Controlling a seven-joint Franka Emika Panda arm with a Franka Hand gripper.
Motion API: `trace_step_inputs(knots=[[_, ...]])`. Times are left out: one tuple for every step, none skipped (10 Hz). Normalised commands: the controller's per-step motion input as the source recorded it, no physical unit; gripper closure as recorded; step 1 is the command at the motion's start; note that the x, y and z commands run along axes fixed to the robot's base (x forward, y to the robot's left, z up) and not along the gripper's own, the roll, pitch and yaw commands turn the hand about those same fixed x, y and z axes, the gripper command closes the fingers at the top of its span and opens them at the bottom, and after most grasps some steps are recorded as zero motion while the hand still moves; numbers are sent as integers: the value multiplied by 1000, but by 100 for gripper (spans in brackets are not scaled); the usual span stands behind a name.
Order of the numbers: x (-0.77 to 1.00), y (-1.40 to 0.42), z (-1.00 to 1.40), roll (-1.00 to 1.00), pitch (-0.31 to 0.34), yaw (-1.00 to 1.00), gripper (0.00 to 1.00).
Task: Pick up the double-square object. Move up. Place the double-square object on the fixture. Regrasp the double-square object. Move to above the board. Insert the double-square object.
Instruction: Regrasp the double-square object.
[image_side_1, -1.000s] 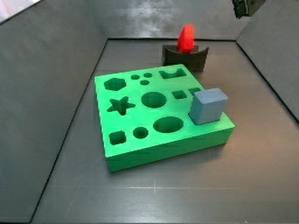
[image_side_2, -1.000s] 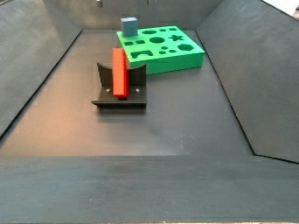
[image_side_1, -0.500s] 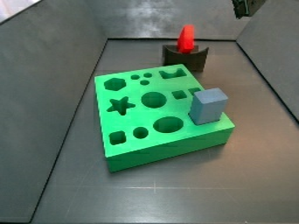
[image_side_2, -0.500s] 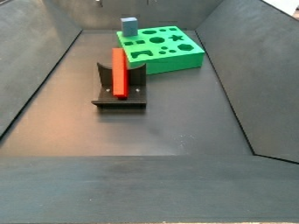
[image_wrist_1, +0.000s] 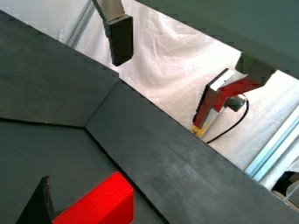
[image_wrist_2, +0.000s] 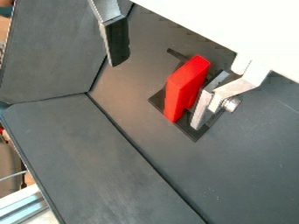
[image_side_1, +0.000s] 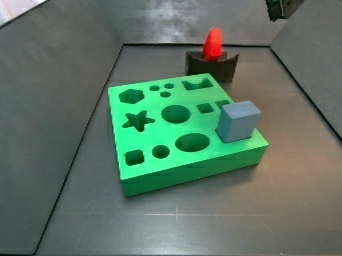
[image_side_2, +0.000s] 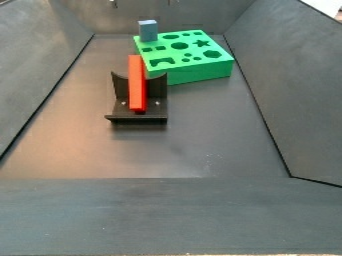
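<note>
The red block stood on the fixture, leaning against its upright back, in both side views; nothing gripped it. In a side view it showed as a red tip rising from the dark fixture behind the green board. The fixture sat on the dark floor, apart from the board.

My tool hung well above the block with its jaws spread apart and empty. In a wrist view one finger and the other finger stood wide of each other, with the block far below between them. In a side view only a dark sliver of the tool reached in at the top edge.

I judged the pickup, the lift and the placing on the fixture to be done. Left to do were the regrasp, the move to above the board and the insertion. A grey-blue cube sat on the board's near corner; the square holes looked free.
</note>
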Motion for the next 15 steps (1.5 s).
trace_step_inputs(knots=[[323,-46,-32,138,78,106,0],[323,-46,-32,138,78,106,0],[323,-46,-32,138,78,106,0],[126,69,-1000,108,37,116,0],[130,69,-1000,113,28,125,0],[134,62,-1000,110,18,133,0],[138,51,-1000,102,12,122,0],[141,44,-1000,97,10,108,0],[140,36,-1000,100,7,100,0],[144,29,-1000,103,2,93,0],[150,24,-1000,101,2,86,0],[154,18,-1000,103,1,80,0],[161,10,-1000,102,6,74,0],[164,3,-1000,104,11,70,0],[168,-6,-1000,103,19,69,0]])
